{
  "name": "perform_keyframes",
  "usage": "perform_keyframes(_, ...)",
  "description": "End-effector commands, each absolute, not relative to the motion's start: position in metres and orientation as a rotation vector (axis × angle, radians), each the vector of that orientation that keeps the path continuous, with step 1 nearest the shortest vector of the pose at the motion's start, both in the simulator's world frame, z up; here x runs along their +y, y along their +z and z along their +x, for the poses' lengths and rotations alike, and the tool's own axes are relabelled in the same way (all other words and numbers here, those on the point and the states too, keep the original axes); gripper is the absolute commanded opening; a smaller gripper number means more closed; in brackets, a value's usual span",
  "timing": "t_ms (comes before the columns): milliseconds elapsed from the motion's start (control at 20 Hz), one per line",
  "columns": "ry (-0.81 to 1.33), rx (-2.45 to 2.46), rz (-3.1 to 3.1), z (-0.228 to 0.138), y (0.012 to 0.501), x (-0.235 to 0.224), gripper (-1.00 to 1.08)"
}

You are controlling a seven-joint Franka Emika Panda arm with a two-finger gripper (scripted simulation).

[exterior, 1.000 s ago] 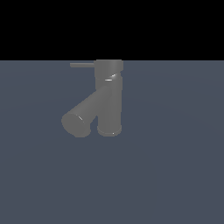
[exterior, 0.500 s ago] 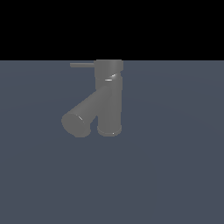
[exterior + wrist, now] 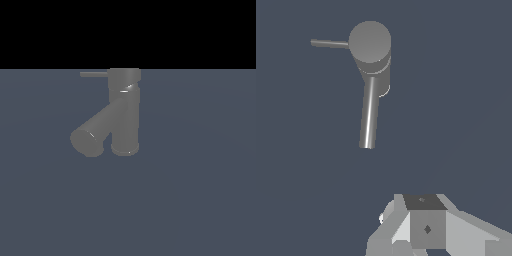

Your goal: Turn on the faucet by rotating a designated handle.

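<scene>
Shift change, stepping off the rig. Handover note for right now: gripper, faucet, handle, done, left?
Gripper: only partly visible in the wrist view, clear of the faucet, holding nothing; open or shut can't be told. It's absent from the exterior view.
Faucet: upright on the floor, spout slanting down toward the exterior view's left.
Handle: thin rod off the top cap, pointing to the exterior view's left, untouched.
Done: nothing visible.
Left: reach the handle and rotate it.
</scene>
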State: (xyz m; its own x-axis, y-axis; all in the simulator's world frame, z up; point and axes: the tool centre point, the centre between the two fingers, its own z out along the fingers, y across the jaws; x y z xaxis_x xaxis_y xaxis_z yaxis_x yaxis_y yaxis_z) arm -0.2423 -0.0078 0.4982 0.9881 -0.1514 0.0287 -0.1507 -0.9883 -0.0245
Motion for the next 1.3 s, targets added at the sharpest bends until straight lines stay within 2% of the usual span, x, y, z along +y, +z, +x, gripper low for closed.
perform_keyframes(0, -0.043, 0.288, -3.096, -0.234, 0.497, -0.006, -1.00)
perform_keyframes(1250, 0.067, 1.106, -2.820, -0.106, 0.456, 0.024, -1.00)
